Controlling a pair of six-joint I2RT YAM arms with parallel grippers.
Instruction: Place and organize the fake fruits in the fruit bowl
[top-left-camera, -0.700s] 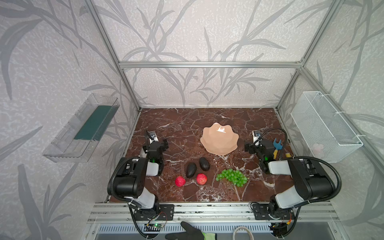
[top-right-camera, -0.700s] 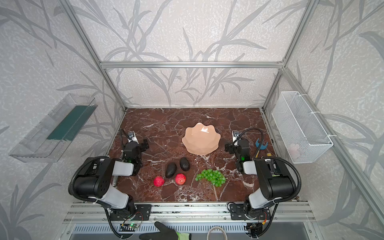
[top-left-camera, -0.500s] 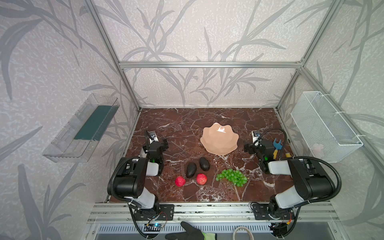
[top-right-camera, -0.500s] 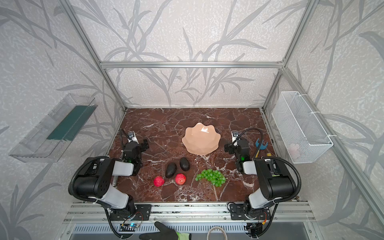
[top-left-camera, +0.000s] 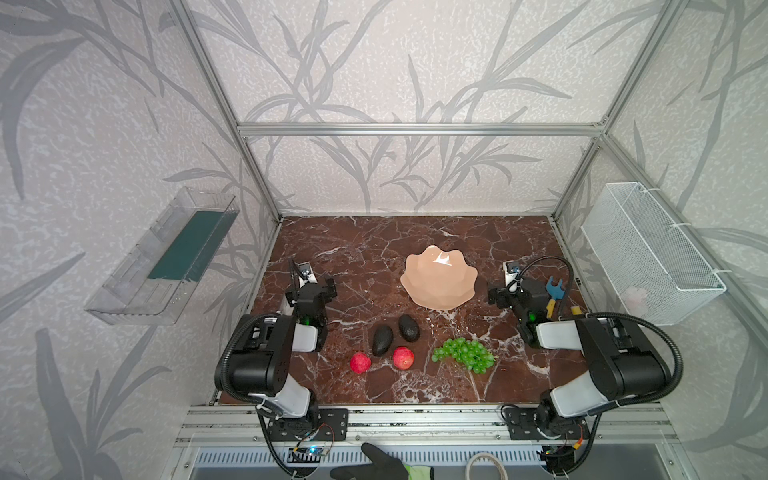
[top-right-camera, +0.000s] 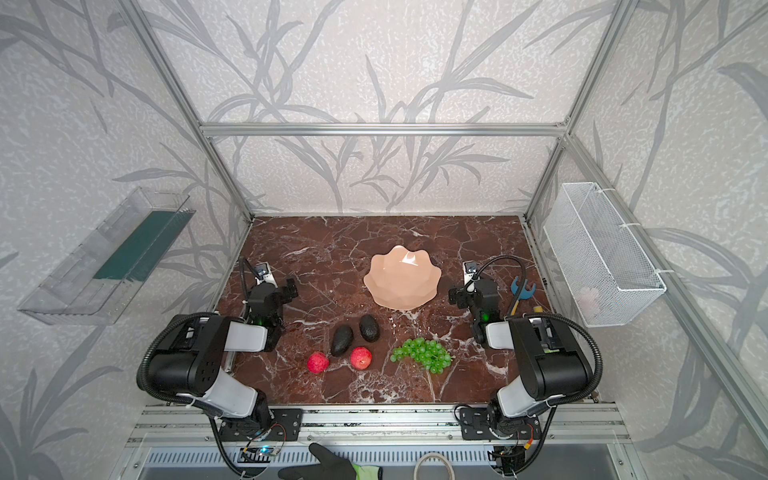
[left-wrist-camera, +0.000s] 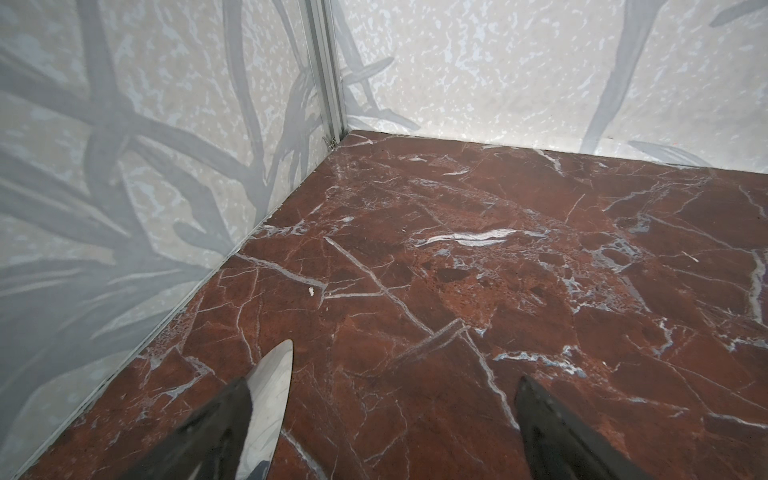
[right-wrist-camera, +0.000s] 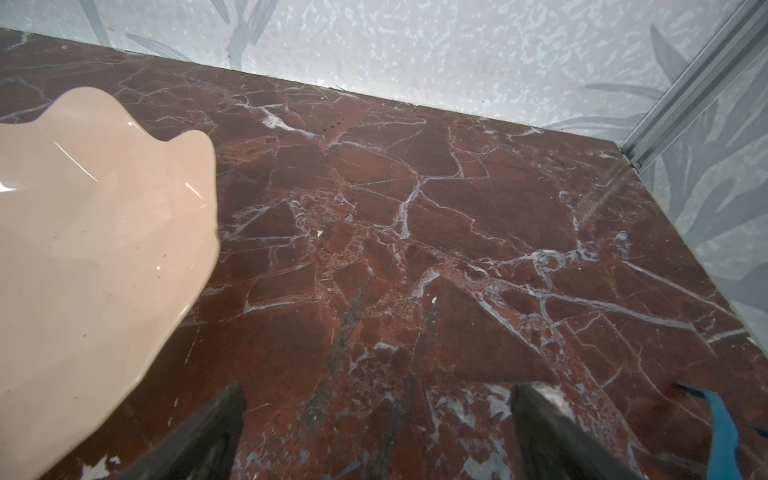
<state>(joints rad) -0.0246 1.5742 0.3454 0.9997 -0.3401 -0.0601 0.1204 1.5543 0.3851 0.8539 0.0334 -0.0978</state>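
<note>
Nearest the front edge, one red apple (top-left-camera: 360, 362) and the other red apple (top-left-camera: 403, 358) are seen on the marble table (top-left-camera: 357, 257), with the bunch of green grapes (top-left-camera: 464, 354) lying to their right in both top views. Just behind the apples the nearer avocado (top-left-camera: 382, 339) is found, close between them, and the farther avocado (top-left-camera: 409, 327) just beside it; none of these fruits is held.

Farther back, the left gripper (left-wrist-camera: 404, 361) is poised low over bare marble near the left wall, its jaws spread wide on nothing. The right gripper (right-wrist-camera: 378, 387) is likewise spread and empty, just beside the fruit bowl (top-left-camera: 439, 277), with a blue tool (top-left-camera: 555, 286) on its other side. The bowl, set behind the fruits near mid-table, is seen empty.

The task is judged to be at its very start; nothing has been placed. For the next move, an arm must be brought toward the front row and lowered over one fruit. The grapes are judged handiest for the right gripper, an apple or avocado for the left. A careful approach is called for, so that the close-set neighbours are not rolled away.
</note>
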